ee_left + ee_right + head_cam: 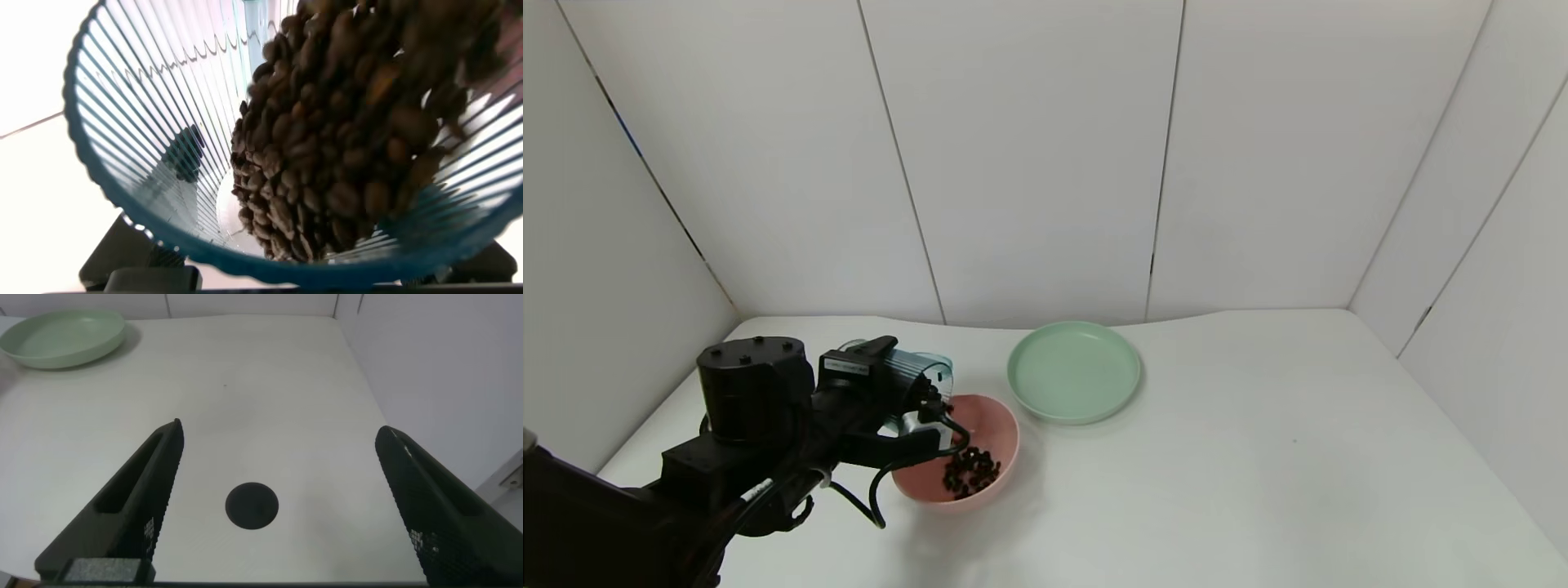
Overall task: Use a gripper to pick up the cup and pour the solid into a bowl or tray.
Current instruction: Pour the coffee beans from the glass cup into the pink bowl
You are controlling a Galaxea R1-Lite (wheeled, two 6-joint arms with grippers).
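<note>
My left gripper (894, 392) is shut on the ribbed blue-grey cup (915, 377) and holds it tipped on its side over the far-left rim of the pink bowl (996, 425). Dark brown beans (970, 474) lie in the bowl's bottom, and a few are at the cup's mouth. In the left wrist view the cup (147, 106) fills the picture and a mass of beans (343, 155) slides along its wall toward the rim. My right gripper (278, 457) is open and empty above bare table; it does not show in the head view.
A shallow pale green plate (1074, 371) sits just right of and behind the bowl; it also shows in the right wrist view (65, 336). A dark round spot (252, 505) marks the table under the right gripper. White walls enclose the table on three sides.
</note>
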